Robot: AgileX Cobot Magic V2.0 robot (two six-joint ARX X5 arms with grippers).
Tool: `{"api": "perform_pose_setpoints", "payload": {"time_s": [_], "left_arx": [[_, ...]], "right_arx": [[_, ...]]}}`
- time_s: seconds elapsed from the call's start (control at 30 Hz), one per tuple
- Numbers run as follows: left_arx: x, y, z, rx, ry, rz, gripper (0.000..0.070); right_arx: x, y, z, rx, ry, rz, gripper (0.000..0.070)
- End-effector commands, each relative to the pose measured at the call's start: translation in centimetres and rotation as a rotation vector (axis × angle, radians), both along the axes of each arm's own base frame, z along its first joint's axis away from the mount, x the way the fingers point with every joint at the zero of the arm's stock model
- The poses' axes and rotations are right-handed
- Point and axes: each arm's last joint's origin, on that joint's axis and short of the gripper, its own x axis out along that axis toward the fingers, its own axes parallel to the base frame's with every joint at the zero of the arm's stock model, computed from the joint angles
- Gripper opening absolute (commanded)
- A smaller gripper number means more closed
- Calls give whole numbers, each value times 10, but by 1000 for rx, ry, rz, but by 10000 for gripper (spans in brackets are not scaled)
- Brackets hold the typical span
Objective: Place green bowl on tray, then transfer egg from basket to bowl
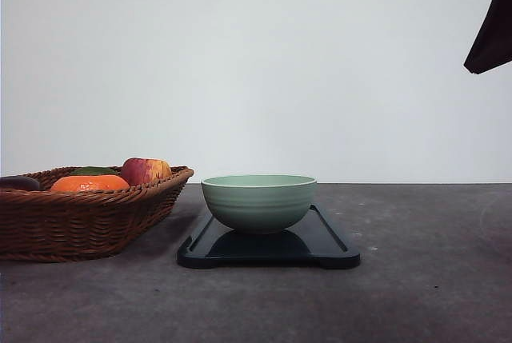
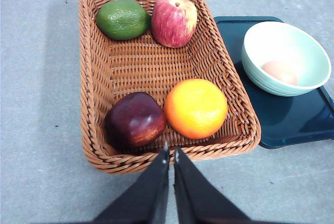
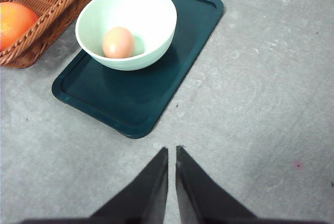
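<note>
My left gripper (image 2: pixel 170 153) is clenched on nothing, its two dark fingers pressed together well up and short of the near rim of the basket (image 2: pixel 88 78); my right gripper (image 3: pixel 171 153) is likewise closed and empty, hanging over bare table (image 3: pixel 271 104) off the short end of the tray (image 3: pixel 193 31). Taking the tray as my landmark: the green bowl (image 3: pixel 128 25) stands on it, toward its far end, leaving the other half of the tray bare, and the egg (image 3: pixel 118 42) lies inside the bowl at its bottom. The basket sits just beside the tray, holding an orange fruit (image 2: pixel 195 108), a dark red fruit (image 2: pixel 134 119), a green fruit (image 2: pixel 123 19) and a red-yellow apple (image 2: pixel 174 20). I judge both steps done, so the risks lie in how I pull away. My left arm is well up, short of the wicker; a careless sweep toward the tray could catch the basket rim, shove it into the tray and jolt the bowl. The bowl sits off-centre, so a knock might slide it across the smooth surface, rolling the egg against the ceramic wall.
</note>
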Motion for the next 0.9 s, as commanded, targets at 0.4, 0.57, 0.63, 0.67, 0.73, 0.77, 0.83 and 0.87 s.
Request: {"api": "perform_pose_setpoints", "payload": {"time_s": [0.4, 0.57, 0.63, 0.67, 0.73, 0.77, 0.83, 0.87], "left_arx": [[-2, 1, 4, 11, -31, -7, 0], [-1, 8, 2, 66, -160, 13, 0], [-1, 11, -3, 84, -251, 38, 0], [-2, 13, -6, 92, -293, 50, 0], [-2, 17, -16, 108, -378, 80, 0], [-3, 18, -22, 112, -412, 94, 0], [-3, 21, -36, 117, -466, 127, 0], [-4, 22, -43, 118, -482, 142, 0]], "right_arx": [[1, 1, 2, 9, -5, 0, 15], [1, 1, 2, 9, -5, 0, 15], [1, 1, 2, 9, -5, 0, 15], [1, 1, 2, 9, -5, 0, 15], [1, 1, 2, 9, -5, 0, 15], [1, 1, 2, 9, -5, 0, 15], [1, 1, 2, 9, -5, 0, 15], [1, 1, 2, 9, -5, 0, 15]]}}
